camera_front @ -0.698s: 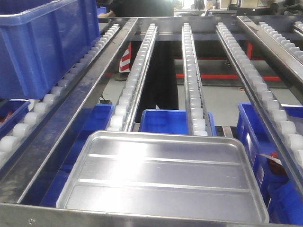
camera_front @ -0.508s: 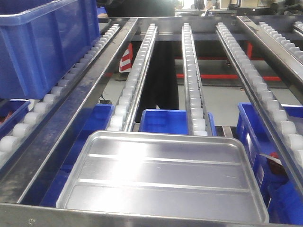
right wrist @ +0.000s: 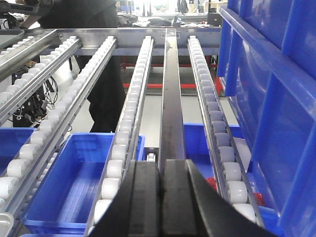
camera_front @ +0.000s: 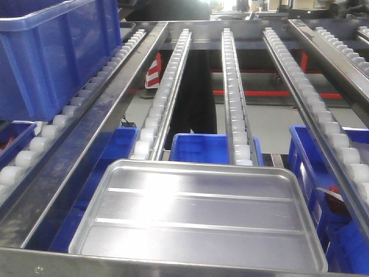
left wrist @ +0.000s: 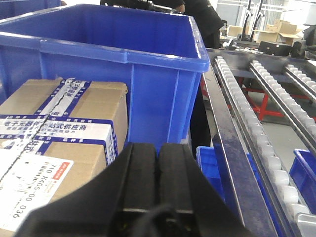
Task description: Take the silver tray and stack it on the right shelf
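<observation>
The silver tray (camera_front: 196,216) lies flat on the white roller rails (camera_front: 233,98) in front of me, its near rim against the brushed-steel front bar (camera_front: 173,266). Two raised ridges cross its shiny floor. Neither gripper shows in the front view. In the left wrist view my left gripper (left wrist: 158,148) is shut with nothing in it, in front of a blue bin. My right gripper (right wrist: 162,165) is shut and empty too, held over a dark steel rail (right wrist: 171,98) between two roller rails.
A big blue bin (camera_front: 52,57) sits on the left lane. A taped cardboard box (left wrist: 59,128) lies beside a blue bin (left wrist: 148,59). Open blue bins (camera_front: 199,147) stand on the level below. Blue crates (right wrist: 276,98) wall in the right.
</observation>
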`<state>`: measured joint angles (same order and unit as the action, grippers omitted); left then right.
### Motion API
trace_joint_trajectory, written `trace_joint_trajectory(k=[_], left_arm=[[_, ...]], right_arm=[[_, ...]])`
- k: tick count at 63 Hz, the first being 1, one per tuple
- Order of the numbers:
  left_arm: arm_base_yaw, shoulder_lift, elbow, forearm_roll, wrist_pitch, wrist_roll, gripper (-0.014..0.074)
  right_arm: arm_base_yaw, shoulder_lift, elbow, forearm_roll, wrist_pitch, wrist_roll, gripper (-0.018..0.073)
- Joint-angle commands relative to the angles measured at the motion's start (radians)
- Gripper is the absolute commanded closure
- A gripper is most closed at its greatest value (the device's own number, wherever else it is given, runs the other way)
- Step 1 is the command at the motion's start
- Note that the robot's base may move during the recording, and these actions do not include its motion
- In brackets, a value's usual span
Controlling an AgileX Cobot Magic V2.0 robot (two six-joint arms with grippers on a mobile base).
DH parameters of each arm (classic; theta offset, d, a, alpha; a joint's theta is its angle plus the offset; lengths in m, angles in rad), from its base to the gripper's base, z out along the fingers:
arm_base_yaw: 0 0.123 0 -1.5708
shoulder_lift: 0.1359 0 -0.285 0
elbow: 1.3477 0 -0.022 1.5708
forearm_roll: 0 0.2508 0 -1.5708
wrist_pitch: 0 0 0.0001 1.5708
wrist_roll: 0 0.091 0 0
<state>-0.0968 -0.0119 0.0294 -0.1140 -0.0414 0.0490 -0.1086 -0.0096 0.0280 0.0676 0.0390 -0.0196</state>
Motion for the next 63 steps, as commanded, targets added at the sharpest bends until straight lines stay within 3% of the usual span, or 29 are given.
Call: trace_joint_trajectory(k=[1,14,18,28,39,48,52,59,63], left_arm=[[-0.008,-0.013,0.019,-0.008,-0.098,0.003,0.0697],[-0.008,-0.013,0.008,-0.010,-0.233,0.003,0.0697],[-0.008,-0.013,-0.036,-0.006,-0.218,0.003,0.0697],[-0.008,0.028,-0.276,0.010,0.087,0.003,0.0697],[-0.008,0.156,-0.529,-0.100,0.449,0.004,0.0697],[-0.010,0.311,-0.621,-0.155,0.586,0.011,0.0697],[-0.033,0.366,-0.632,-0.186,0.582,0.068,0.0695],[-0.113,0.466,-0.649,-0.331,0.598,0.288,0.0694],[-0.174,0.519,-0.660,-0.384,0.619,0.347,0.0694]], right_arm=[[-0.008,-0.022,-0.018,0.000,-0.111,-0.002,0.0508],[-0.009,-0.022,-0.019,0.000,-0.170,-0.002,0.0508],[-0.009,-0.022,-0.037,0.006,-0.220,0.003,0.0508],[-0.009,0.001,-0.220,0.007,-0.154,0.020,0.0508],[0.021,0.127,-0.417,0.007,0.083,0.108,0.0507],[0.090,0.248,-0.506,0.028,0.191,0.108,0.0414],[0.131,0.296,-0.530,0.047,0.222,0.108,0.0335],[0.211,0.365,-0.550,0.067,0.262,0.108,0.0184],[0.254,0.399,-0.557,0.085,0.277,0.108,0.0136]])
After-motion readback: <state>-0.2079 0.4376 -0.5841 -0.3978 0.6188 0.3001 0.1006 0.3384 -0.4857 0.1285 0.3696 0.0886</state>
